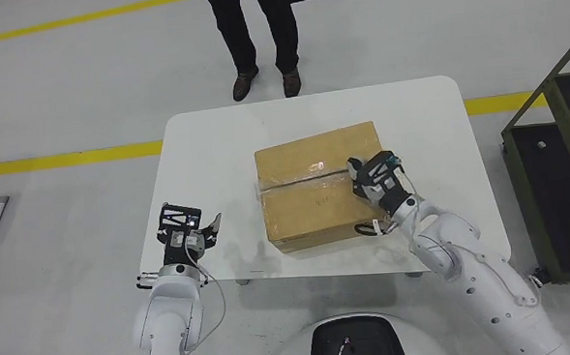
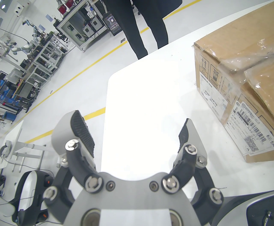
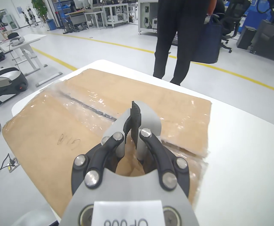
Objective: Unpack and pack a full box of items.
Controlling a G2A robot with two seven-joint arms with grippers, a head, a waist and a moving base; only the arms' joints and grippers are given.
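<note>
To the left of the cardboard box point(image 1: 319, 187), well apart from it and over the table's point(image 1: 215, 133) near left edge, the left gripper point(image 2: 131, 117) is held with its fingers spread wide and nothing between them. The box is set at the middle of the table with its flaps shut. Its long axis is laid left to right, and the taped seam point(image 1: 305, 182) is run along that axis. Over the box's right end, at the seam's end, the right gripper point(image 3: 133, 114) is seen with its fingers brought together and nothing visible between them. Whether the tape is touched cannot be told. The right arm is judged the nearer. The seam is judged to lie leftward from its tips, so any opening would be worked along that line.
</note>
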